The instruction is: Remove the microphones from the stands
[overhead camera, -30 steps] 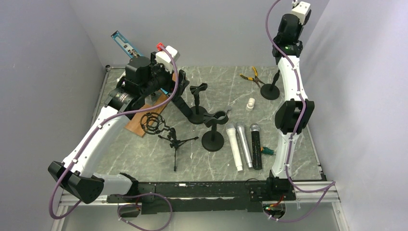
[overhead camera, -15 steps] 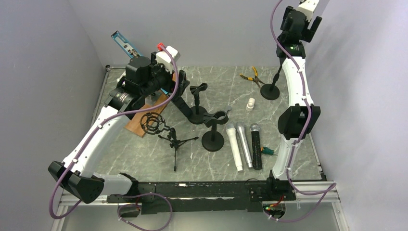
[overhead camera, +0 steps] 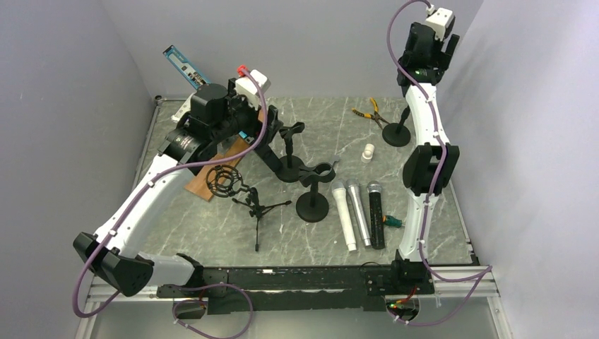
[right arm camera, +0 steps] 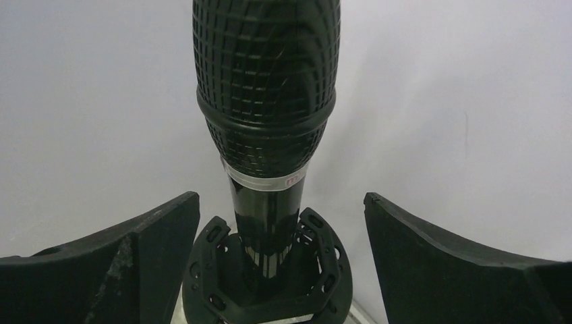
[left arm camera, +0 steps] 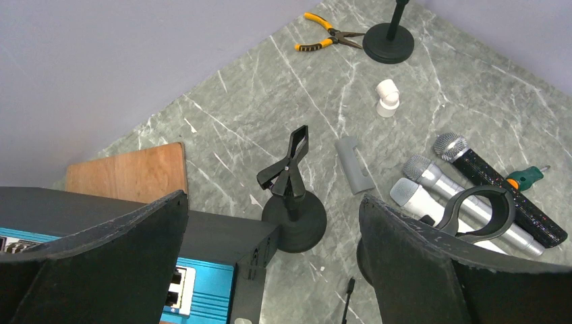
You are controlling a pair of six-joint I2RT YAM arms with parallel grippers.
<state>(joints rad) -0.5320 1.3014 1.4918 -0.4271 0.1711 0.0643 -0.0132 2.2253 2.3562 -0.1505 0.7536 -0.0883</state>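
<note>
Black microphone [right arm camera: 265, 81] sitting upright in stand clip [right arm camera: 270, 273]. Right gripper [right arm camera: 280, 197] hanging wide open, fingers flanking microphone, gripping nothing. Silver ring [right arm camera: 264, 181] showing tiny red mark, unreadable. Left gripper [left arm camera: 273, 198] gaping wide, empty, hovering over worktop [left arm camera: 236, 121] above clip stand [left arm camera: 295, 223].

Soft even light from above, walls [overhead camera: 297, 42] bright, faint shadows beside the stands [overhead camera: 312, 206], dull sheen on the table [overhead camera: 325, 240], microphone [right arm camera: 265, 81] sharp between the right fingers [right arm camera: 128, 263], those dark, slightly soft.
</note>
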